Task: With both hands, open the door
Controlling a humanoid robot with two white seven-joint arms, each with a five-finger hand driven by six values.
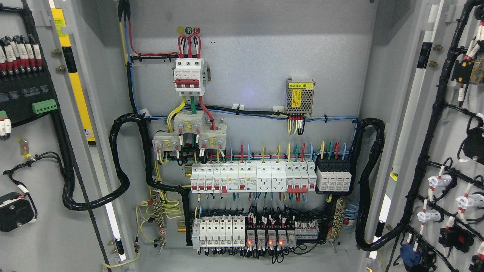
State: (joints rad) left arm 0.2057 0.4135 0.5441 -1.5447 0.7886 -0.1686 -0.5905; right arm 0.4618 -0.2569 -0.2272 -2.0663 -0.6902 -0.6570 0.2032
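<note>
Both doors of the cabinet [249,68] stand swung wide: the left door [26,151] fills the picture's left edge, the right door [446,151] its right edge, each showing its wired inner face. Neither robot hand is in view, so their state cannot be told. On the back panel, a red-switched main breaker [190,75] sits near the top, a power supply [300,96] to its right, a breaker row [253,177] across the middle and relays [266,238] lit red along the bottom edge.
</note>
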